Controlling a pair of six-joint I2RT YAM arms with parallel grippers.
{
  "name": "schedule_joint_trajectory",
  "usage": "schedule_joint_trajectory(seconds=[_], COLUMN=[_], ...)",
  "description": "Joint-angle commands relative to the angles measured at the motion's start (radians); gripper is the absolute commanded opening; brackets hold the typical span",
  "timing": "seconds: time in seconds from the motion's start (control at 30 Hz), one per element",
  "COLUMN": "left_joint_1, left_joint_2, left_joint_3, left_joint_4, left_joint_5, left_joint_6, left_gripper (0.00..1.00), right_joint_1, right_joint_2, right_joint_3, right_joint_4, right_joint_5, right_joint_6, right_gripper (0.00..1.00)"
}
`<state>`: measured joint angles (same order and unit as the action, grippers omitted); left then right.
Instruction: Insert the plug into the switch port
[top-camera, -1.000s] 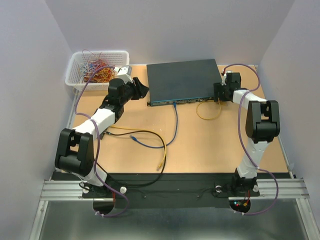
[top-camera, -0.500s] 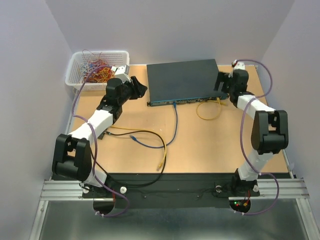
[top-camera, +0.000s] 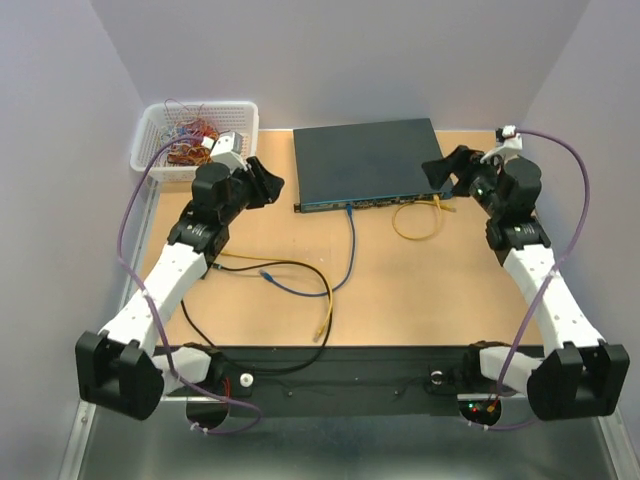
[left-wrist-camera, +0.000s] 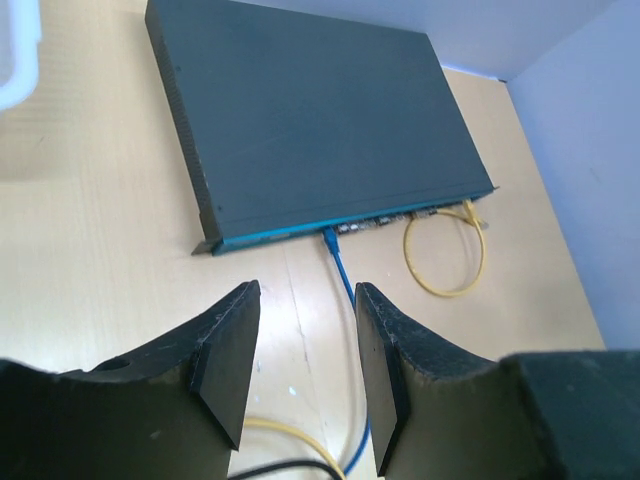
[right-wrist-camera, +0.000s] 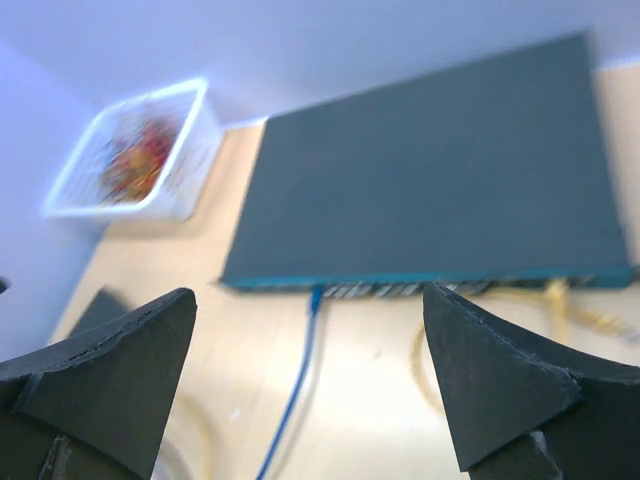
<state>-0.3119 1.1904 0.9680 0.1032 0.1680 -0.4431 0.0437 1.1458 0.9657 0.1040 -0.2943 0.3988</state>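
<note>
The dark switch (top-camera: 365, 160) lies flat at the back centre, its port row facing me. A blue cable (top-camera: 350, 240) is plugged into a left port. A short yellow loop (top-camera: 414, 238) lies in front of the right ports, and its plug (left-wrist-camera: 468, 208) sits at the switch's front face; how deep it goes I cannot tell. My left gripper (top-camera: 268, 182) hovers left of the switch, part open, with only table and cables showing between its fingers (left-wrist-camera: 225, 350). My right gripper (top-camera: 445, 172) hangs off the switch's right front corner, wide open and empty. The right wrist view shows the switch (right-wrist-camera: 430, 170) and the blue cable (right-wrist-camera: 300, 370) blurred.
A white basket (top-camera: 150, 135) of coloured bands stands at the back left. A loose black cable (top-camera: 290, 265), a long yellow cable (top-camera: 328, 300) with a free plug (top-camera: 320, 333), and the blue cable's free plug (top-camera: 267, 272) lie on the table. Walls close in on three sides.
My right gripper opened wide and rose from the switch's right end. The left arm pulled back from the switch's left corner.
</note>
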Motion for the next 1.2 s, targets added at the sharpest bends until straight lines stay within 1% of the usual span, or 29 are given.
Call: schedule_joint_trajectory(seconds=[0.0, 0.07, 0.13, 0.17, 0.23, 0.27, 0.3, 0.33, 0.37, 0.4, 0.43, 0.47, 0.6, 0.67, 0.73, 0.8, 0.83, 0.9, 0.97, 1.07, 1.17], left_joint_1=[-0.041, -0.055, -0.072, -0.081, -0.087, -0.09, -0.09, -0.09, -0.09, -0.09, -0.09, -0.09, -0.09, -0.09, -0.09, -0.09, -0.09, -0.09, -0.09, -0.101, -0.131], left_joint_2=[-0.136, -0.176, -0.241, -0.283, -0.336, -0.392, -0.393, -0.435, -0.448, -0.456, -0.463, -0.468, -0.564, -0.584, -0.597, -0.629, -0.643, -0.681, -0.713, -0.778, -0.842], left_joint_3=[0.069, 0.071, 0.063, 0.064, 0.066, 0.061, 0.066, 0.075, 0.087, 0.122, 0.141, 0.174, 0.216, 0.244, 0.3, 0.337, 0.342, 0.354, 0.345, 0.318, 0.281], left_joint_4=[-0.21, -0.316, -0.385, -0.46, -0.557, -0.583, -0.608, -0.637, -0.698, -0.729, -0.79, -0.816, -0.901, -0.977, -1.048, -1.155, -1.155, -1.209, -1.223, -1.215, -1.211], left_joint_5=[-0.077, -0.11, -0.195, -0.276, -0.355, -0.434, -0.477, -0.516, -0.547, -0.585, -0.596, -0.596, -0.517, -0.504, -0.539, -0.607, -0.623, -0.671, -0.682, -0.648, -0.61], left_joint_6=[0.018, 0.029, 0.023, -0.009, -0.035, -0.051, -0.061, -0.083, -0.088, -0.088, -0.086, -0.085, -0.105, -0.108, -0.106, -0.098, -0.089, -0.063, -0.019, 0.006, 0.01], left_gripper=[0.54, 0.54, 0.54, 0.52, 0.51, 0.51, 0.51, 0.51, 0.52, 0.52, 0.54, 0.54, 0.54, 0.56, 0.56, 0.57, 0.58, 0.6, 0.61, 0.63, 0.64], right_joint_1=[0.013, 0.015, 0.021, 0.025, 0.028, 0.03, 0.03, 0.03, 0.031, 0.031, 0.031, 0.031, 0.033, 0.032, 0.033, 0.033, 0.033, 0.033, 0.033, 0.033, 0.033], right_joint_2=[-0.086, -0.107, -0.127, -0.133, -0.142, -0.141, -0.138, -0.133, -0.126, -0.121, -0.117, -0.109, -0.104, -0.106, -0.115, -0.129, -0.129, -0.142, -0.181, -0.242, -0.273], right_joint_3=[-0.019, -0.027, -0.028, -0.024, -0.016, -0.007, 0.002, 0.019, 0.027, 0.036, 0.048, 0.056, 0.074, 0.07, 0.058, 0.044, 0.041, 0.035, 0.025, 0.027, 0.019], right_joint_4=[-0.203, -0.254, -0.344, -0.409, -0.469, -0.533, -0.562, -0.587, -0.61, -0.653, -0.67, -0.709, -0.78, -0.797, -0.808, -0.814, -0.819, -0.833, -0.833, -0.826, -0.831], right_joint_5=[-0.167, -0.244, -0.267, -0.276, -0.249, -0.214, -0.198, -0.183, -0.171, -0.158, -0.157, -0.154, -0.151, -0.14, -0.14, -0.151, -0.151, -0.144, -0.146, -0.169, -0.141], right_joint_6=[0.133, 0.155, 0.176, 0.17, 0.17, 0.157, 0.156, 0.146, 0.138, 0.129, 0.115, 0.11, 0.084, 0.072, 0.052, 0.022, 0.014, -0.008, -0.02, -0.034, -0.038], right_gripper=[1.0, 1.0, 1.0, 1.0, 1.0, 1.0, 1.0, 1.0, 1.0, 1.0, 1.0, 1.0, 1.0, 1.0, 1.0, 1.0, 1.0, 1.0, 1.0, 1.0, 1.0])
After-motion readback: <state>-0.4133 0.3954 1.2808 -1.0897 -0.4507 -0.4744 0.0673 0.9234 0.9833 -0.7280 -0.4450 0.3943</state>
